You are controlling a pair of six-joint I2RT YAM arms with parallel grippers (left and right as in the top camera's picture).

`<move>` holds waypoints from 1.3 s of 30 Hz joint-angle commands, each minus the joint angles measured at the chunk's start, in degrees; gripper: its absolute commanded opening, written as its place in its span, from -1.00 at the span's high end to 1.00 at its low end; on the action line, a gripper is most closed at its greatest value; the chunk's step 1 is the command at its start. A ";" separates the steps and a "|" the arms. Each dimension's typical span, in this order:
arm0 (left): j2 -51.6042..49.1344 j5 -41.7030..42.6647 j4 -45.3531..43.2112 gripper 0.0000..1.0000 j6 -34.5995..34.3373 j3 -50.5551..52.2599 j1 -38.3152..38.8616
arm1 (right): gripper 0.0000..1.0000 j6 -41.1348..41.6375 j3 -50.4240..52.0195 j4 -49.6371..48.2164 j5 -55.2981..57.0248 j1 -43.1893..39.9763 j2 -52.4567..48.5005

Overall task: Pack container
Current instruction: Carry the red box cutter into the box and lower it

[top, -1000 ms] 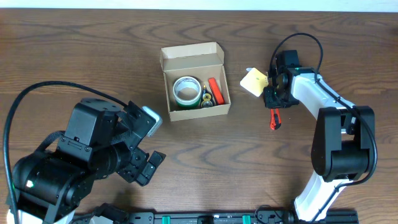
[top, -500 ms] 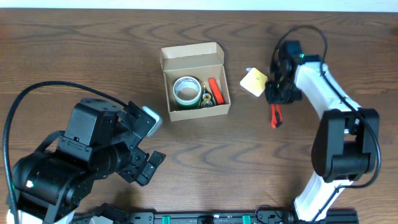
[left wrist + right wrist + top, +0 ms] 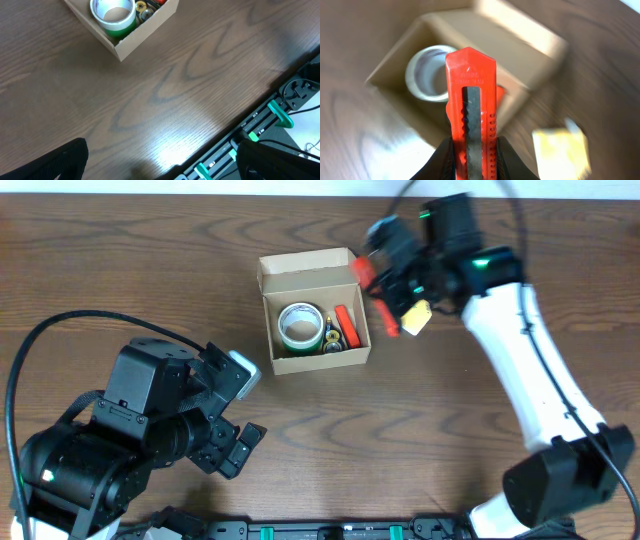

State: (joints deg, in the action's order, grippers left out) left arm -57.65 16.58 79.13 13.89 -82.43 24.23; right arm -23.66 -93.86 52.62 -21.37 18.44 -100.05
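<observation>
The tan cardboard container (image 3: 312, 361) stands open at the table's middle, lid flap up at the back. Inside are a green-edged tape roll (image 3: 299, 325), a red item (image 3: 346, 325) and small bits. My right gripper (image 3: 385, 285) is shut on a red utility knife (image 3: 386, 318) and holds it in the air over the box's right edge. In the right wrist view the knife (image 3: 470, 100) points over the container (image 3: 395, 55) and tape roll (image 3: 427, 75). My left gripper (image 3: 245, 410) is open and empty at the front left; its view shows the container (image 3: 145, 30) far off.
A yellow sticky-note pad (image 3: 417, 318) lies on the table just right of the box, under the right gripper; it also shows in the right wrist view (image 3: 560, 150). A black rail with green clips (image 3: 260, 125) runs along the table's front edge.
My right gripper has lifted the red knife off the table and swung it left, from right of the yellow pad to above the box's right edge. The left arm has not moved.
</observation>
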 commanded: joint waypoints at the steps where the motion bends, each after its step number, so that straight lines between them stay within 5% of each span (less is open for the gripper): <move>1: 0.02 0.83 0.15 -0.90 -0.22 -0.96 0.13 | 0.97 -15.76 0.39 0.04 -2.19 4.26 -3.43; 21: 0.02 0.83 0.15 -0.90 -0.22 -0.96 0.13 | 0.98 -38.01 0.39 -3.08 5.14 14.82 -11.39; 31: 0.02 0.83 0.17 -0.90 -0.22 -0.96 0.13 | 0.98 -40.35 0.39 -2.95 5.53 14.82 -12.15; 32: 0.02 0.83 0.15 -0.90 -0.22 -0.96 0.13 | 0.93 -40.33 0.39 -2.95 5.53 14.82 -12.37; 34: 0.02 0.83 0.15 -0.91 -0.22 -0.96 0.13 | 0.49 -40.28 0.39 -2.93 5.53 14.82 -12.59; 37: 0.02 0.83 0.15 -0.90 -0.22 -0.96 0.13 | 0.31 -40.26 0.39 -3.06 5.53 14.82 -12.57; 39: 0.02 0.83 0.15 -0.90 -0.22 -0.96 0.13 | 0.02 -40.26 0.39 -3.30 5.51 14.82 -12.57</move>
State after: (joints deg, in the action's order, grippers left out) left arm -57.63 16.58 79.11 13.87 -82.43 24.23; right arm -63.33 -93.62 49.52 -15.57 32.80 -111.72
